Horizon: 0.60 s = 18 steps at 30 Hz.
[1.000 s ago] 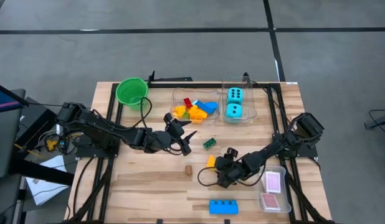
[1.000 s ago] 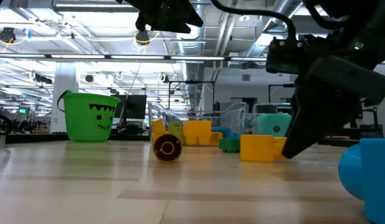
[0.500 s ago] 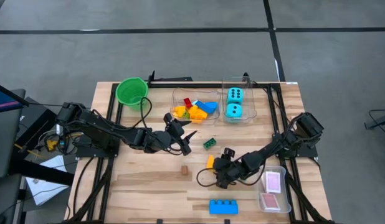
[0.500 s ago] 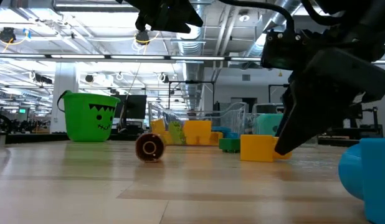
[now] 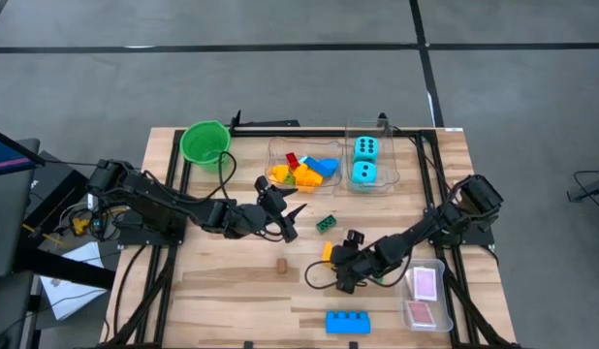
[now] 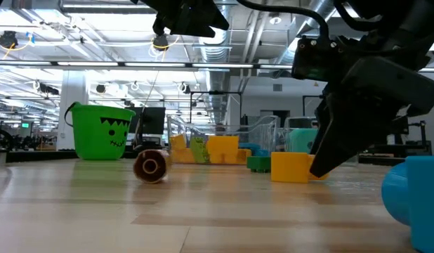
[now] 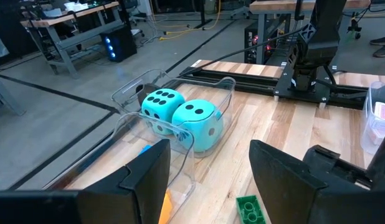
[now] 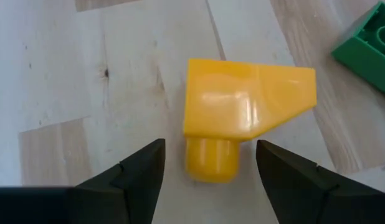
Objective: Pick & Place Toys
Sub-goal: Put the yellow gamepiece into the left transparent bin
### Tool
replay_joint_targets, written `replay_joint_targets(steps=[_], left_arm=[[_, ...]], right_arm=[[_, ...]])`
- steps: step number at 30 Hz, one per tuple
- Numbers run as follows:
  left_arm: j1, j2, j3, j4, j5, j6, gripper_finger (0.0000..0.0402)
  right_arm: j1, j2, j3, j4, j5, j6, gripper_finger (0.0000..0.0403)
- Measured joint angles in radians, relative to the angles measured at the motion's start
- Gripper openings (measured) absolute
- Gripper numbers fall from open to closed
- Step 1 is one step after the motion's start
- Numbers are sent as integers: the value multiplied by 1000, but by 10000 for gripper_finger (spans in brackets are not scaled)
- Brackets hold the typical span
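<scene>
A yellow block (image 8: pixel 242 109) lies on the table, its round stud toward my right gripper (image 8: pixel 208 186). That gripper is open, low over the table, its fingers just short of the block on either side and touching nothing; in the high view it (image 5: pixel 336 264) is just right of the block (image 5: pixel 328 251). A small brown cylinder (image 5: pixel 280 264) lies on its side on the table to the left. A green block (image 5: pixel 326 223) lies beyond. My left gripper (image 5: pixel 292 221) hangs open and empty above the table, near the tub of blocks (image 5: pixel 304 170).
Two cyan dice (image 7: pixel 180 115) sit in a clear tub at the far side. A green bucket (image 5: pixel 204 142) stands far left. A blue block (image 5: pixel 348 322) lies near the front edge. Pink cards (image 5: pixel 425 284) lie in a clear tub at the right.
The brown cylinder has rolled along the table toward its left edge. My right gripper has edged toward the left, closer to the yellow block, staying open.
</scene>
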Motion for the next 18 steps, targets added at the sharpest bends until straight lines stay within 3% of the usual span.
replay_joint_targets(steps=[7,18], left_arm=[[0,0,0,0,0,0,213],[0,0,0,0,-1,0,213]], right_arm=[[0,0,0,0,-1,0,206],[1,0,0,28,-1,-31,108]])
